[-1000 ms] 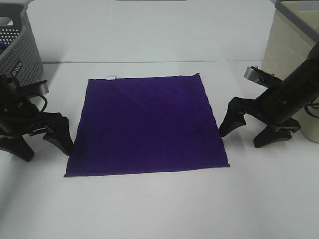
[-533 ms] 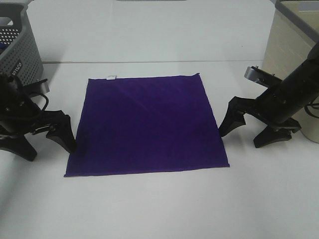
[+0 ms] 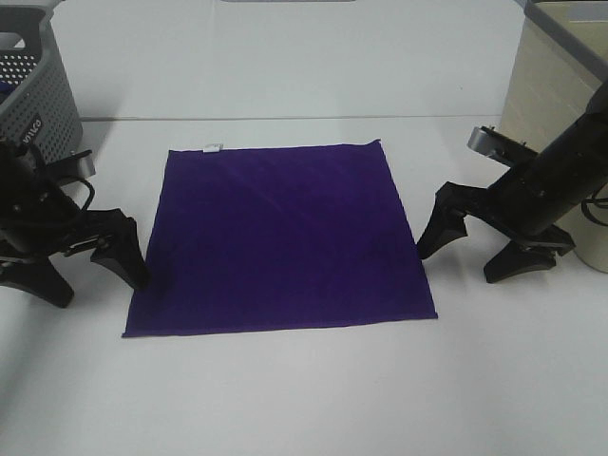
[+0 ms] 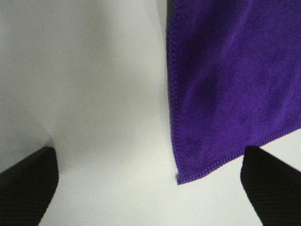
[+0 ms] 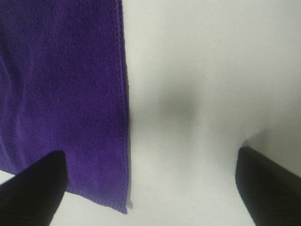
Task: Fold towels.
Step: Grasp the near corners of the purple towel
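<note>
The deep purple towel lies flat and unfolded on the white table, with its small white tag at the far edge. My left gripper is open and empty, low at the towel's near-left edge, one finger right beside the hem. In the left wrist view the near-left corner of the towel lies between the open fingertips. My right gripper is open and empty beside the near-right edge. In the right wrist view the towel and its corner lie by one fingertip.
A grey perforated basket stands at the far left behind my left arm. A beige bin stands at the far right behind my right arm. The table's back edge runs just beyond the towel.
My left gripper has edged slightly right, closer to the towel's left edge. The right gripper and the towel have hardly moved.
</note>
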